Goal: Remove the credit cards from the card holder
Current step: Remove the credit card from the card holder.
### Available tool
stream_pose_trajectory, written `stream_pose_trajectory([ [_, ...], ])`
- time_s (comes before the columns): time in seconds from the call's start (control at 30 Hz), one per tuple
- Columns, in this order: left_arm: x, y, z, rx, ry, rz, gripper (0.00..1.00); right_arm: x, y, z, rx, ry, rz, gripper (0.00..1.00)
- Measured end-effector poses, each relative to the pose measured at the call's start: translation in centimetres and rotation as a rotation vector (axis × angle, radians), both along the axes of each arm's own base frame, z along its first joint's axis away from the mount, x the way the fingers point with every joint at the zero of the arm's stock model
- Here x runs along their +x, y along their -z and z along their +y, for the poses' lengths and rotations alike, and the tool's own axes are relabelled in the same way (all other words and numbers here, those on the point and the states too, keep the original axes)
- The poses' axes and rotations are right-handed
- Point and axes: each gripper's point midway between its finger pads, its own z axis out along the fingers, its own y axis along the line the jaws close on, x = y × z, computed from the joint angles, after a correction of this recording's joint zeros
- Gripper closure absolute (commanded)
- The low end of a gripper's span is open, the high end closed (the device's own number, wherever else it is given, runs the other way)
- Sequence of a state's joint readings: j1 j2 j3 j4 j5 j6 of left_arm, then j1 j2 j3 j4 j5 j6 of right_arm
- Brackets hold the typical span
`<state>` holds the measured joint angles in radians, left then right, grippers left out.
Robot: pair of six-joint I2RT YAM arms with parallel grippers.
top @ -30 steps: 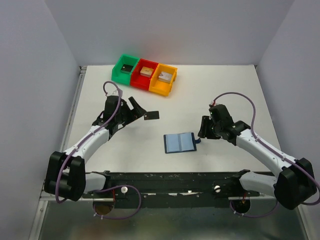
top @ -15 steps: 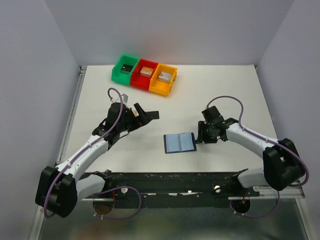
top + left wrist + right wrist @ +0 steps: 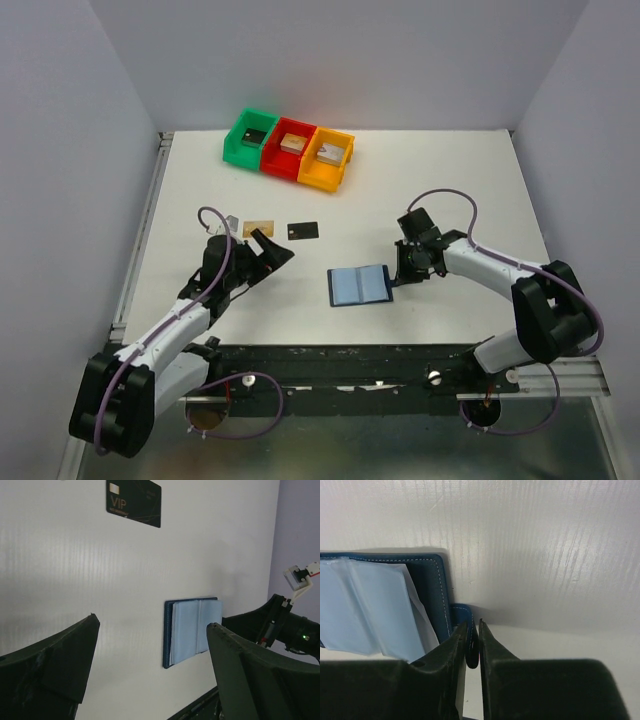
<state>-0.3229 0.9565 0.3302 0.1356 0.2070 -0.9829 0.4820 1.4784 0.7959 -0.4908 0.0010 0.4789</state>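
Note:
The card holder (image 3: pixel 360 286) lies open on the white table, its light blue pockets (image 3: pixel 365 610) facing up inside a navy cover (image 3: pixel 192 630). My right gripper (image 3: pixel 473 625) is shut on the holder's small snap tab at its right edge, and in the top view this gripper (image 3: pixel 402 272) sits just right of the holder. A black credit card (image 3: pixel 303 230) marked VIP (image 3: pixel 134 502) lies flat beyond the holder, with a tan-gold card (image 3: pixel 259 229) to its left. My left gripper (image 3: pixel 272 247) (image 3: pixel 151 621) hangs wide open and empty, left of the holder.
Green (image 3: pixel 250 137), red (image 3: pixel 291 148) and orange (image 3: pixel 328 158) bins stand in a row at the back, each with a small block inside. The small pale piece (image 3: pixel 229 222) left of the tan-gold card is part of my left gripper's camera mount. The black base rail (image 3: pixel 350 365) runs along the near edge.
My left gripper drew back toward the near side, uncovering the tan-gold card. My right gripper closed on the holder's snap tab.

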Motion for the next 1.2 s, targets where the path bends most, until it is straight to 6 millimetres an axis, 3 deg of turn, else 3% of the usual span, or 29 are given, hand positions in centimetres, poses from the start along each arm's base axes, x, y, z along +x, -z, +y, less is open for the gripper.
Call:
stream_pose_trajectory([
  [0.1,0.4,-1.2,-1.3,-0.008,0.072,-0.021,0.01,-0.1,0.0,0.2,0.012,-0.008,0.005,1.00],
  [0.27,0.7,-4.0,-5.8,-0.022,0.266,-0.104,0.10,-0.3,-0.3,0.7,0.044,-0.025,0.002,1.00],
  [0.4,-0.5,-3.6,-10.8,0.012,0.450,-0.092,0.16,-0.5,-1.3,1.3,0.098,-0.042,-0.025,1.00],
  [0.53,-1.9,-2.1,-13.8,0.062,0.567,-0.061,0.18,-0.9,-2.0,1.9,0.147,-0.060,-0.043,1.00],
  [0.97,-2.6,1.9,-13.1,0.180,0.580,0.049,0.19,-1.4,-2.0,2.3,0.180,-0.077,-0.035,1.00],
  [1.2,-2.9,3.2,-13.0,0.207,0.591,0.082,0.19,-1.3,-2.1,2.5,0.189,-0.087,-0.043,1.00],
])
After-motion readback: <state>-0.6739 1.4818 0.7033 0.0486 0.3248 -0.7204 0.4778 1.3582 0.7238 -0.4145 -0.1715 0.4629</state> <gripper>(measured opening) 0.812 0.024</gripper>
